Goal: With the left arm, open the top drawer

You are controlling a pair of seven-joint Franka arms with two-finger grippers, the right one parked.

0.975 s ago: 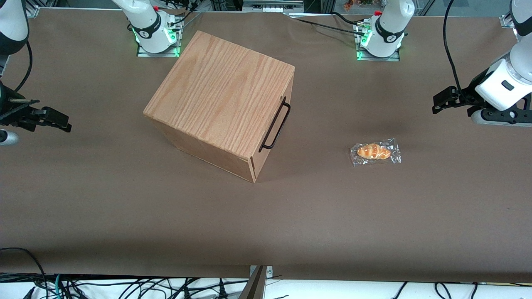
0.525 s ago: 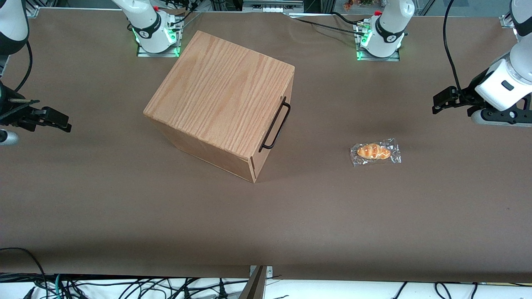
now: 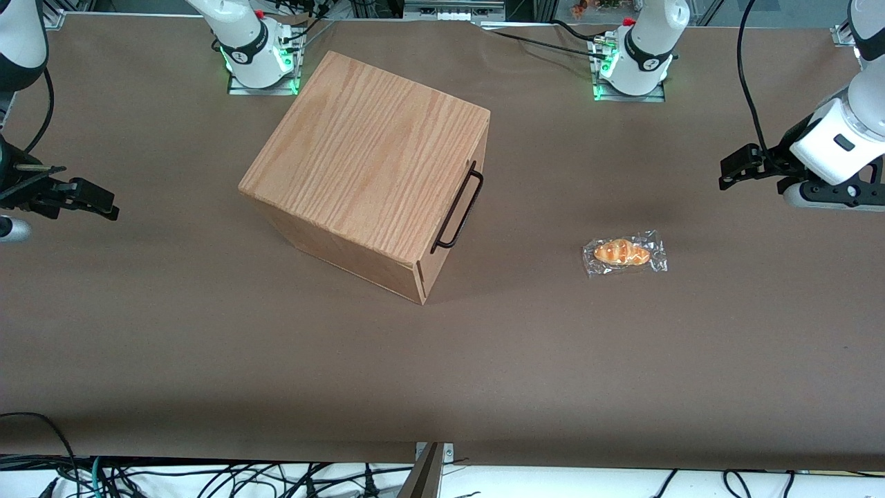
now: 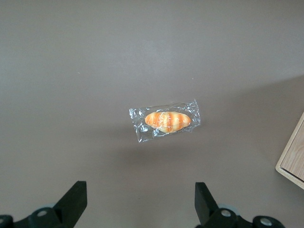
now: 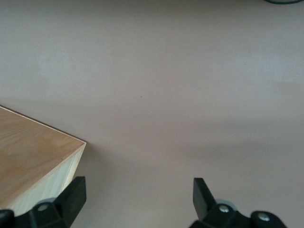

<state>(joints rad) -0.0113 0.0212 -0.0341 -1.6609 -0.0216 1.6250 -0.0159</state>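
Note:
The oak-grain cabinet stands on the brown table, its front turned toward the working arm's end. The top drawer is shut flush in that front, and its thin black bar handle sticks out just under the cabinet's top edge. My left arm hovers above the table toward the working arm's end, well away from the handle. Its gripper points down at the table. In the left wrist view the gripper is open with nothing between its fingers, and a corner of the cabinet shows.
A wrapped bread roll in clear plastic lies on the table between the gripper and the cabinet; the wrist camera sees this roll just ahead of the fingers. Two arm bases stand at the table's edge farthest from the front camera.

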